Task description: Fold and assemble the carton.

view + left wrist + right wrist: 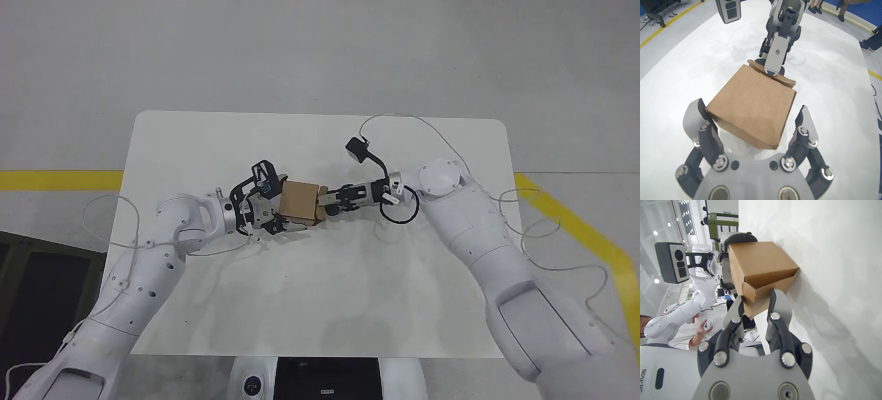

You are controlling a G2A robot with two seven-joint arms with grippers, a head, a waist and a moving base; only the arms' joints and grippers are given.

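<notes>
You have one carton [753,98], two grippers and one white table [400,300] to keep track of. The single brown cardboard carton sits between the two grippers near the middle of the table, its lower side held up clear of the tabletop in the right wrist view. The left gripper [752,105] is spread wide around the carton's near end. One of its fingers [696,111] touches the carton's corner, while the other finger [806,121] stands just beside the opposite edge with a gap of bare table between them, so this gripper brackets the carton rather than clamps it. The carton's far end, away from the left gripper, faces the right gripper [756,292]. That gripper is drawn in onto one loose flap [750,308] that juts from that end. One finger lies on top of the flap with its tip pressed to the cardboard, and the other finger's dark pad sits just beneath, so the flap is pinched between them. As for the container and its contents, the carton is the only one you have. Its end just ahead of the right gripper is open, and through that opening you see plain cardboard inner walls. The end nearest the left gripper shows a closed face.
</notes>
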